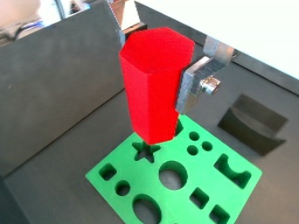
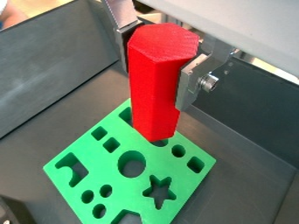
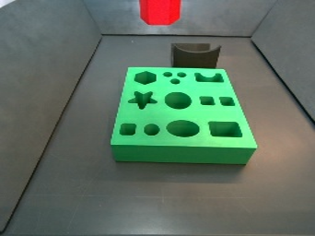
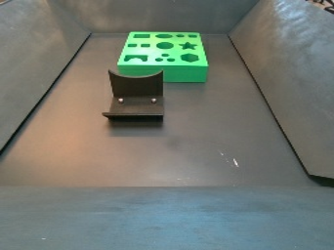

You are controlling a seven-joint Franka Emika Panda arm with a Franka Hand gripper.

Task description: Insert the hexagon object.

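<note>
Gripping hexagon object (image 1: 152,83), claw (image 1: 163,66) above green block (image 1: 228,188).

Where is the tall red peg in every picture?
Wrist view: the smooth bright red hexagonal peg fills the middle, held in the pincer, above the green block with shaped holes.
Wrist view: peg central, above the block.
Side view: only its lower end shows, top edge.
Side view: not in it.
Shared landmark: the green block.

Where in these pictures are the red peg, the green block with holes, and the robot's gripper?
hexagon object (image 2: 156,83): a wrist view, on its front side face.
green block (image 3: 182,154): a side view, on its front wall.
gripper (image 1: 158,61): a wrist view, midway between the fingertips, shut on the peg above the block.
</note>
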